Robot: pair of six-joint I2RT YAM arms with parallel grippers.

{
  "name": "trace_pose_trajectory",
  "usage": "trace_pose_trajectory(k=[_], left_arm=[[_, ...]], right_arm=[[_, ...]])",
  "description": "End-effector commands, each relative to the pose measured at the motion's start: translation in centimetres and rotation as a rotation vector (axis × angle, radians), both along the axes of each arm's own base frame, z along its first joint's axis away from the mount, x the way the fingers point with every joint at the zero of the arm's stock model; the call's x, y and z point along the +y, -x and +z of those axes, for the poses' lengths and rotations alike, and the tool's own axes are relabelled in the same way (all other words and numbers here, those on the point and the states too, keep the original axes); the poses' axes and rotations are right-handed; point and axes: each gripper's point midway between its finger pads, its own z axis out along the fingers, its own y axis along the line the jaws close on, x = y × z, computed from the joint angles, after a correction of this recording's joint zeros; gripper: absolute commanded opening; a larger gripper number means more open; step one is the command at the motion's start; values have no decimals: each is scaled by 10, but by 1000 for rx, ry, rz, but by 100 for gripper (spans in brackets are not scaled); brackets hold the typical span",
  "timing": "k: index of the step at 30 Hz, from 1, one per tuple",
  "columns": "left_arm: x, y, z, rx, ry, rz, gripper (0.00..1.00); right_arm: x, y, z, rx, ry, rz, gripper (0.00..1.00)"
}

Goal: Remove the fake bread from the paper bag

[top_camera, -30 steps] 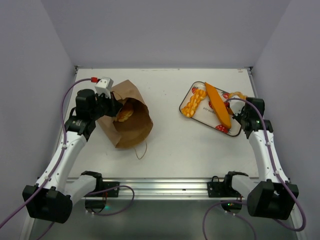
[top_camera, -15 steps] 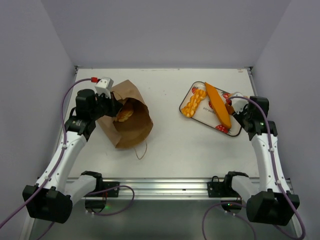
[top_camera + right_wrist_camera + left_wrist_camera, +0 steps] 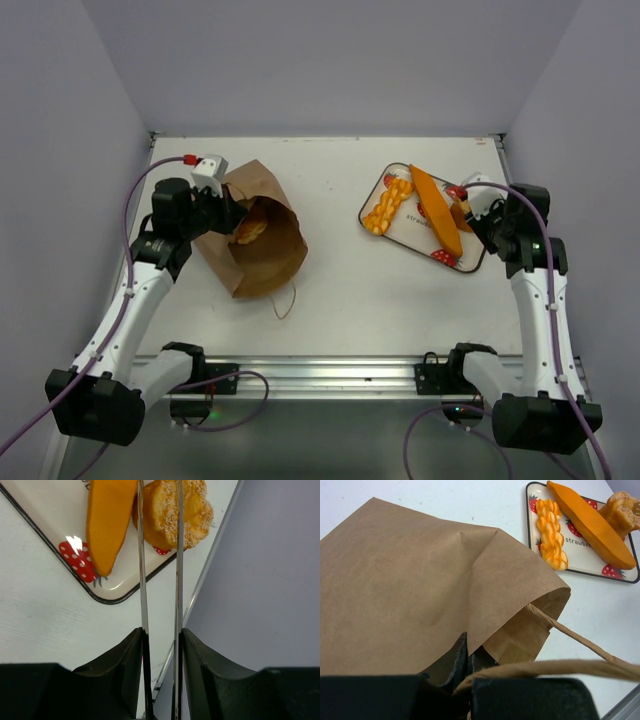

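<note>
1. Overhead view
   - The paper bag (image 3: 268,250) sits with its mouth showing to the camera.
   - The left gripper (image 3: 218,208) is at the bag's left rim, pinched onto the paper.
   - A bagged bread piece (image 3: 250,228) shows golden just inside the mouth, right beside those fingers; it looks oval, its long axis running slantwise across the opening.
   - Well to the right of the bag lies the strawberry-print tray (image 3: 405,228); on it are the braided piece (image 3: 388,205), nearest the bag, then the baguette (image 3: 437,208), then the seeded loaf (image 3: 462,213), farthest.
   - The right gripper (image 3: 487,222) is beyond the tray from the bag, pointing back toward it.
   - The left arm is nearer the remaining bread but is busy holding the rim; I judge that the right arm must cross over the tray to reach in.

2. Left wrist view
   - The left gripper (image 3: 467,660) has its fingers closed tight on the paper bag (image 3: 410,580) at the fold of its rim; a handle (image 3: 580,642) trails past.
   - No bread inside shows from here.
   - The tray (image 3: 580,562) lies beyond the bag's mouth.

3. Right wrist view
   - The right gripper (image 3: 161,645) holds the metal tongs (image 3: 141,580) between narrow-set fingers.
   - The two blades run straight ahead over the seeded loaf (image 3: 192,515), which lies on the tray (image 3: 120,587) beside the baguette (image 3: 107,520); whether the blades pinch the loaf I cannot tell.
</note>
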Motion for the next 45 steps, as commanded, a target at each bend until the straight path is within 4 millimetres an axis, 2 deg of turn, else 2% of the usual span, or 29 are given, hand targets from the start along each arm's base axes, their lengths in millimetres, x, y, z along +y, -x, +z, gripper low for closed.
trace_pose_trajectory(k=[1,10,14,18,24,29,34,35,38,39,41,43,44,45], left_arm=[[-10,-3,19,-54,39,-48,2],[-29,-8,22,-38,66,-115,0],[-39,-14,29,-45,64,-129,0],[-57,-21,29,-30,50,-134,0],[-78,-33,32,1,64,-122,0],[-92,-38,30,38,95,-137,0],[-102,-40,36,38,110,-151,0],[-104,-40,36,43,114,-154,0],[-107,-41,38,49,122,-151,0],[-108,-41,36,55,123,-151,0],[-109,-42,36,58,127,-149,0],[-109,-41,36,60,127,-148,0],[-108,-41,36,60,124,-146,0],[-107,-40,35,64,119,-144,0]], right_arm=[[18,0,27,-69,-87,46,38],[96,13,48,-50,-363,349,33],[126,25,52,-29,-412,497,33],[166,43,59,-17,-410,684,33],[191,59,64,-11,-432,807,33],[205,50,54,9,-431,826,33],[236,48,42,11,-364,896,32],[251,55,36,34,-345,949,33],[264,51,27,17,-253,959,32],[281,56,19,21,-219,1005,32],[281,43,12,-15,-92,954,33],[299,38,4,-49,-5,966,32],[294,27,5,-80,66,910,33],[302,23,9,-121,90,914,33]])
